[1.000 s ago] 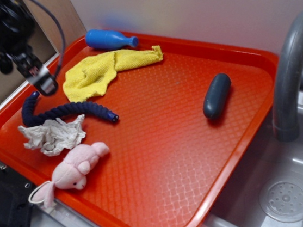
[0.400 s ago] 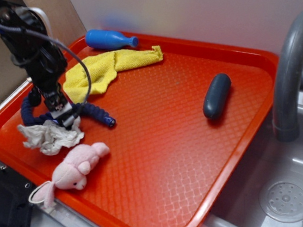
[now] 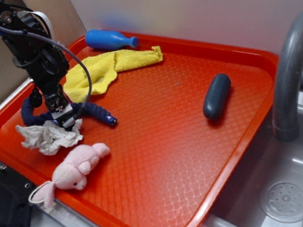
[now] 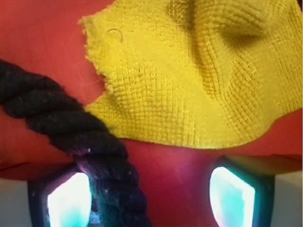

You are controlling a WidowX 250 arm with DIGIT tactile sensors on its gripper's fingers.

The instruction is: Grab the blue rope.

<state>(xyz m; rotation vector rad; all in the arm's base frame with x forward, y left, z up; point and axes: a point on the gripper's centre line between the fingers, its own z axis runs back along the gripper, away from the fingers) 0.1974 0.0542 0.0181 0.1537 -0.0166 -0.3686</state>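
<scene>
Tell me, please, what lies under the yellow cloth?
Under the yellow cloth only the red tray shows around its edges. The blue rope lies beside it, not under it. Whatever sits beneath the cloth's raised folds is covered.

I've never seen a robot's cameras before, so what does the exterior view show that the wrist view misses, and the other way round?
Only the exterior view shows the whole orange tray, blue bowling pin, dark capsule, pink plush toy, crumpled paper and faucet. Only the wrist view shows the fingers close up, set wide apart beside the rope. Both show the blue rope and the yellow cloth.
</scene>
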